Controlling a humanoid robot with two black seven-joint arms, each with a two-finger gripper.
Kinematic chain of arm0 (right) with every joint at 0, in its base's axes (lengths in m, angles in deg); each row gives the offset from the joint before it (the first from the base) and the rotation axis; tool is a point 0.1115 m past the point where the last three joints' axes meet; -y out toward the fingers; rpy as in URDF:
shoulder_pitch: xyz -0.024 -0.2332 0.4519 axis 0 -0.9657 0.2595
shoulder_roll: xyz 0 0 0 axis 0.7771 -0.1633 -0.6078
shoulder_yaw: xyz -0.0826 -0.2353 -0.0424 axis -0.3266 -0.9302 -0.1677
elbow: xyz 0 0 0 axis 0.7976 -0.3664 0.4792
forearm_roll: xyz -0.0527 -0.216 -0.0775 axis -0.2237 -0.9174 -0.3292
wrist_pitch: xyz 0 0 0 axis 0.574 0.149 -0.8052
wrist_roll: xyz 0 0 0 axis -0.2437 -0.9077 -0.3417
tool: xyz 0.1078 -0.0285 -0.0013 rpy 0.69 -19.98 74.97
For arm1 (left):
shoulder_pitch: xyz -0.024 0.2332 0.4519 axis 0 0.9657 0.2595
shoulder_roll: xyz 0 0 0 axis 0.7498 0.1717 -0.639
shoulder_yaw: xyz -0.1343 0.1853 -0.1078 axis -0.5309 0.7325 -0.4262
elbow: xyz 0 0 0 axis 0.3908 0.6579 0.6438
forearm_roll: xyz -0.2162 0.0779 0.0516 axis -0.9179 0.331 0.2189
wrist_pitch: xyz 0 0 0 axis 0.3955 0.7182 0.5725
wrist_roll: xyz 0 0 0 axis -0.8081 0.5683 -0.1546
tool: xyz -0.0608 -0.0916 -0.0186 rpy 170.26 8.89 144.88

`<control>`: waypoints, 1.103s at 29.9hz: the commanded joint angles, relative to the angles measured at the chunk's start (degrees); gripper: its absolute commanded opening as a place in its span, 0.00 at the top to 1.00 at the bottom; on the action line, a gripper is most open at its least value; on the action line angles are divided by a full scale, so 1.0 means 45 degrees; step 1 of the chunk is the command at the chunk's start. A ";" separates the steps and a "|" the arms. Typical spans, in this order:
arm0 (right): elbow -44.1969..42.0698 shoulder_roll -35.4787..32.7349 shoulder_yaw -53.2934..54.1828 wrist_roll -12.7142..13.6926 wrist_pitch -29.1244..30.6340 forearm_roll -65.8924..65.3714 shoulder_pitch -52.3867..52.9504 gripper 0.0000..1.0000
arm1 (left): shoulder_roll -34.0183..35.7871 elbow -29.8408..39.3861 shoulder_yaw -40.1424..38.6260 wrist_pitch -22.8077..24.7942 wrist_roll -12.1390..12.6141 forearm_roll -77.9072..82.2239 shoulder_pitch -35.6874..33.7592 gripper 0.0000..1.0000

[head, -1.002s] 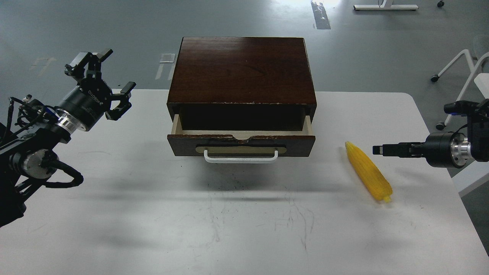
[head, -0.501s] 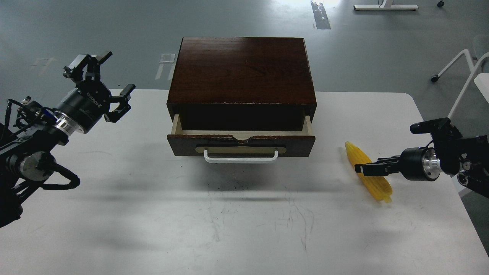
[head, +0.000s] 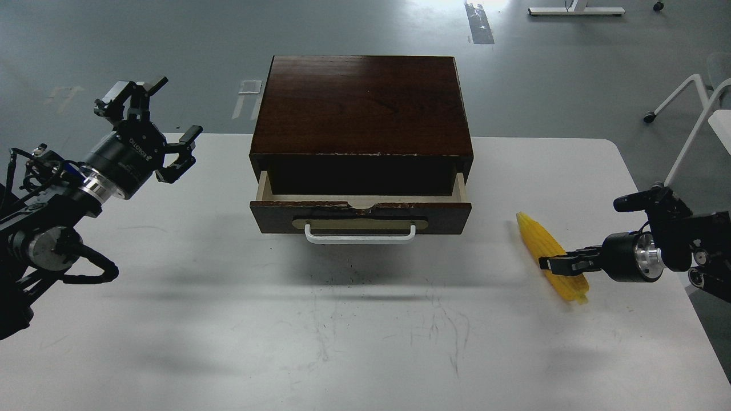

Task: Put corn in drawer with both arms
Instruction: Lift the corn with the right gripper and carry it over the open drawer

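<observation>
On the white surface [head: 365, 342] the dark box [head: 361, 103] sits at the middle of the far edge, its drawer [head: 361, 212] pulled partly open toward the near edge. The corn [head: 537, 237] lies near the right edge, tip pointing away, with the right gripper [head: 557, 264] low across its middle; whether it grips cannot be told. The left gripper [head: 151, 123] hangs spread wide over the far left corner.

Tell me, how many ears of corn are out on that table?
1. The corn lies on the white table, right of the open drawer, with the right gripper over its middle. The drawer's inside is dark, so anything there would be hidden.
</observation>
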 commanded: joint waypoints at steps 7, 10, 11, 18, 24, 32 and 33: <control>0.1745 -0.1612 0.0109 0.0001 0.0015 0.0173 0.3901 0.99 | 0.0026 -0.0002 -0.0234 0.0019 0.0000 0.0020 -0.0011 0.01; 0.1981 -0.1633 0.0012 0.0001 0.0093 0.0154 0.6241 0.99 | 0.0026 -0.0002 -0.0234 0.0019 0.0000 0.0020 -0.0011 0.01; 0.2001 -0.1400 -0.0027 0.0001 0.0112 0.0135 0.7023 0.99 | 0.0026 -0.0002 -0.0234 0.0019 0.0000 0.0020 -0.0031 0.01; 0.2099 0.1894 -0.2170 0.0001 0.0035 0.0017 1.0657 0.99 | 0.0045 0.0018 -0.0254 0.0019 0.0000 0.0000 -0.0031 0.01; 0.2372 0.4709 -0.3113 0.0001 -0.0685 -0.0798 1.1952 0.99 | 0.0455 0.0057 -0.0332 0.0019 0.0000 0.0020 -0.0031 0.01; 0.2509 0.6921 -0.4011 0.0001 -0.1937 -0.3594 1.2304 0.99 | 0.0456 0.0076 -0.0332 0.0019 0.0000 0.0020 -0.0031 0.01; 0.2509 0.7058 -0.4109 0.0001 -0.1996 -0.3751 1.2304 0.99 | 0.0456 0.0076 -0.0332 0.0019 0.0000 0.0020 -0.0031 0.01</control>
